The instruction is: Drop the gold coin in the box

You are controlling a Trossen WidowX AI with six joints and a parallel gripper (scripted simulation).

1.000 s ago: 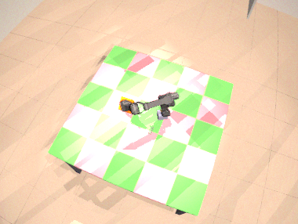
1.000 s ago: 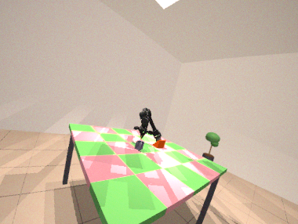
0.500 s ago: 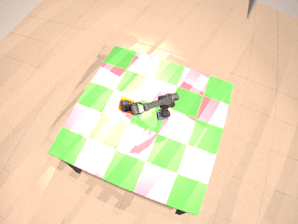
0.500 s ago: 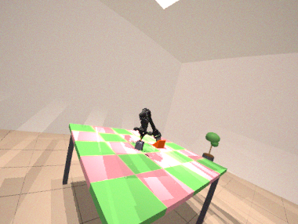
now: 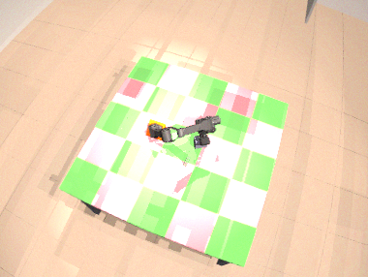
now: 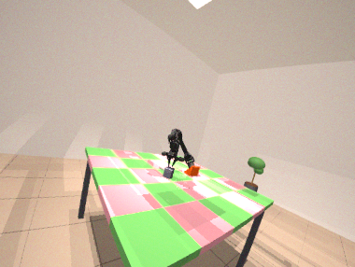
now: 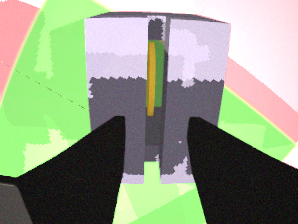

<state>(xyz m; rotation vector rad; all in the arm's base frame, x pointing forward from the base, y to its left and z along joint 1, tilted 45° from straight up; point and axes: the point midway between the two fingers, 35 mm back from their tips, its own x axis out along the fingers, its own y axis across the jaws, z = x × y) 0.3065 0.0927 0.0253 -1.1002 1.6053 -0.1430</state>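
The grey box [image 5: 198, 144] [image 6: 168, 173] [image 7: 197, 105] is straight under my gripper, and its slot runs up the middle of the wrist view. The gold coin [image 7: 151, 80] shows edge-on within the slot's outline, along its left side, ahead of the fingertips. How deep it sits is hard to tell. A green strip shows beside it through the slot. My gripper [image 6: 171, 166] [image 7: 156, 127] is partly open, its black fingers on either side of the slot line with nothing between them. I cannot make out the dark-green holder.
The arm's base stands by an orange block [image 5: 156, 124] [image 6: 192, 171] on the checkered table [image 5: 232, 237] [image 6: 149, 233]. A potted plant [image 6: 256, 164] stands on the floor beyond the table.
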